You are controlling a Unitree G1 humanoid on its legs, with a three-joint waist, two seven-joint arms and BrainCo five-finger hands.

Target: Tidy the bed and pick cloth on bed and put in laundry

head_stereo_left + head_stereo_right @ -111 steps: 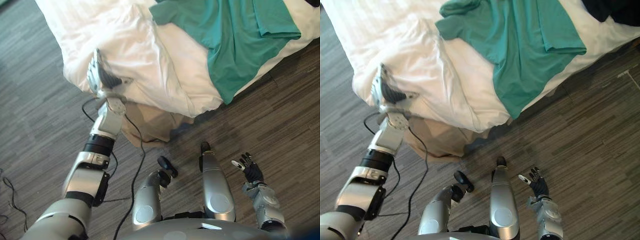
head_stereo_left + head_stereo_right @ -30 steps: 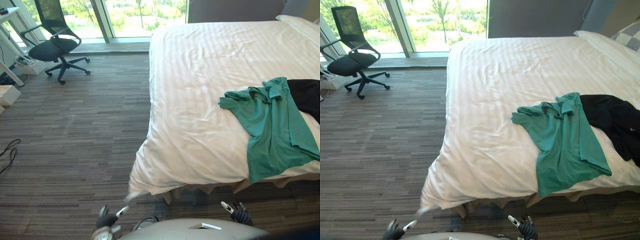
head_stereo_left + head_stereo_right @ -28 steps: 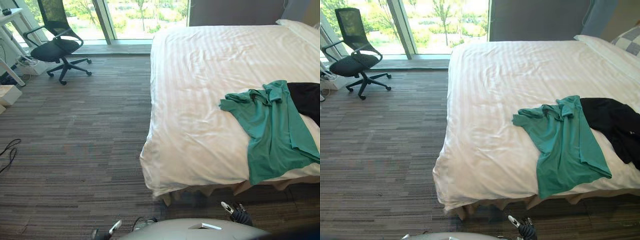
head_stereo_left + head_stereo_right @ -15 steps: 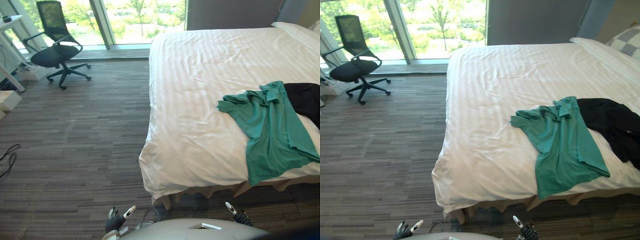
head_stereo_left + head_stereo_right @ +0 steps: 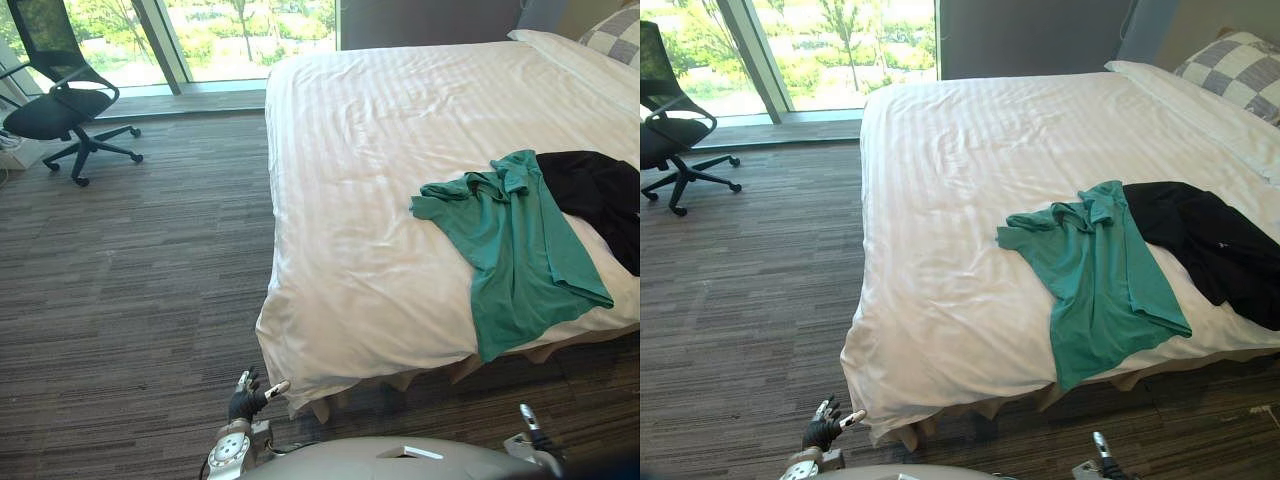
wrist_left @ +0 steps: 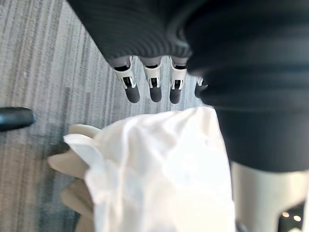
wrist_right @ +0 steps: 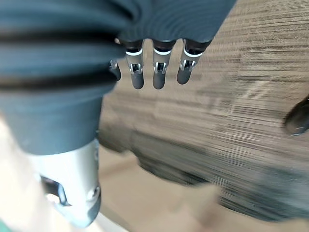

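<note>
Apparently the tidying step is coming to its end and the picking step is not yet begun; the white duvet (image 5: pixel 370 130) is lying quite smooth over the bed (image 5: pixel 440 372), and two cloths are lying on its right part. The green shirt (image 5: pixel 520 250) is lying spread flat, its lower edge hanging a little over the near side of the bed; the black garment (image 5: pixel 595 195) is lying just to the right of it, seemingly touching it at the far end.

The left hand (image 5: pixel 247 400) is hanging low by the near left corner of the duvet, its fingers (image 6: pixel 154 89) released and straight, grasping nothing; the fingertips are pointing at the floor close beside the duvet's corner (image 6: pixel 159 169), apart from it as far as I can judge. The right hand (image 7: pixel 154 67) is hanging low at the near right over the floor, its fingers loose and empty.

Both hands are well apart from the shirt; the right one is the nearer. So the next move, I think, is calling for a step to the right along the bed, a hand raised over the shirt, and a closing on a bunched fold, because flat cloth is giving little to pinch.
</note>
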